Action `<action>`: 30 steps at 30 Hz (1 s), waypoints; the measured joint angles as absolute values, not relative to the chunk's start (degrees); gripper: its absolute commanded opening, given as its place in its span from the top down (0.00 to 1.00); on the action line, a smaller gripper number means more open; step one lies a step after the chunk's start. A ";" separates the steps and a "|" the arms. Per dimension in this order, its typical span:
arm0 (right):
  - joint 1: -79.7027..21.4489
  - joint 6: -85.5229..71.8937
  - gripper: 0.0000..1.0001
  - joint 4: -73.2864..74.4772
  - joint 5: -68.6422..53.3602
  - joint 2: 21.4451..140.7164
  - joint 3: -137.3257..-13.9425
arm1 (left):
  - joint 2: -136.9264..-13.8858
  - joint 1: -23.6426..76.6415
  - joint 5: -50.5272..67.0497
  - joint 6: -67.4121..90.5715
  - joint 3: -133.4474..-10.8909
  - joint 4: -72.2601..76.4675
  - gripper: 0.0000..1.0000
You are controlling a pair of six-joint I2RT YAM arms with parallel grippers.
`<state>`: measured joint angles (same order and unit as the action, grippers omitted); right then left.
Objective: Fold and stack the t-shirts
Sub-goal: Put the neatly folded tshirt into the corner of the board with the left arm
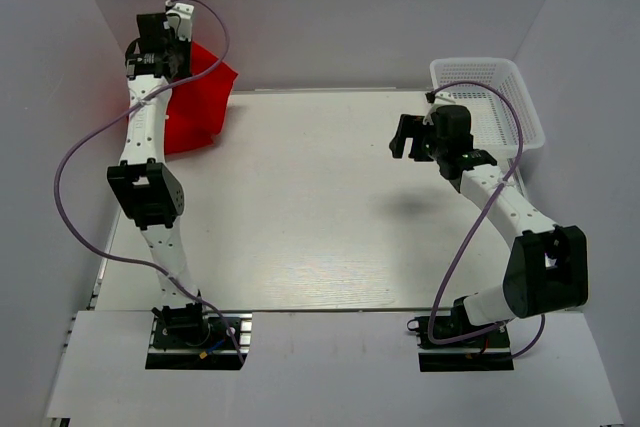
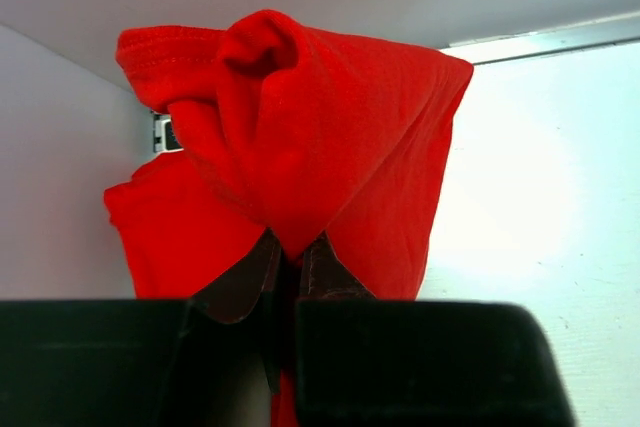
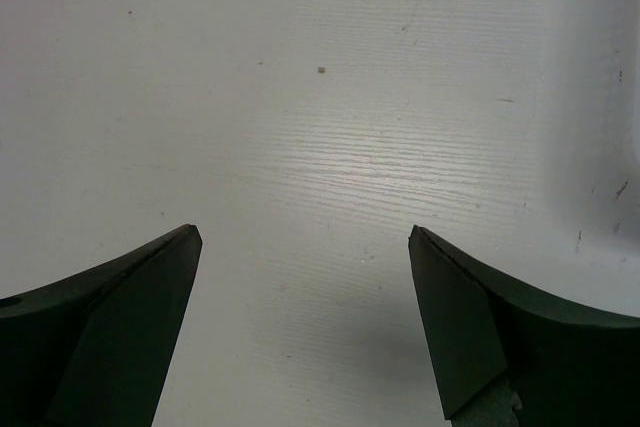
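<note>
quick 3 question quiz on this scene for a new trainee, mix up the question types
1. True or false: the left gripper is shut on the red t-shirt.
2. Seen from above, where on the table is the white lattice basket? A: near left. B: far right. C: centre.
3. What does the right gripper hold?

Key: 1 true. 2 B. 3 nothing; it is open above the table.

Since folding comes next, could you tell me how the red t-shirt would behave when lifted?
Probably floppy: the red t-shirt bunches and droops where the left gripper pinches it. Likely light, since that narrow pinch holds the bunch up. It probably won't keep a shape; its folds hang loose.
</note>
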<state>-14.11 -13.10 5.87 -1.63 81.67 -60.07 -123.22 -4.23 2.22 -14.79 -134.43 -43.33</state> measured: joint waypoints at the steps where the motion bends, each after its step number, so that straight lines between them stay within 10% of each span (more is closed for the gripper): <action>1: -14.13 -13.30 0.10 5.82 -1.69 81.76 -60.07 | -123.09 -4.56 2.26 -14.76 -134.43 -43.29 1.00; 19: -14.26 -14.83 0.10 6.35 -2.90 85.34 -63.11 | -125.82 -13.58 2.17 -12.23 -130.74 -40.88 1.00; 21: -14.26 -14.85 0.10 6.44 -2.87 85.45 -63.59 | -126.72 -14.35 1.32 -12.08 -130.74 -40.69 0.70; 22: -14.26 -14.85 0.10 6.52 -2.83 85.52 -63.86 | -127.17 -14.70 0.51 -12.19 -130.74 -40.51 0.01; 30: -14.31 -14.96 0.10 7.68 -2.66 86.00 -65.25 | -130.32 -15.55 -7.40 -11.00 -130.89 -38.54 0.00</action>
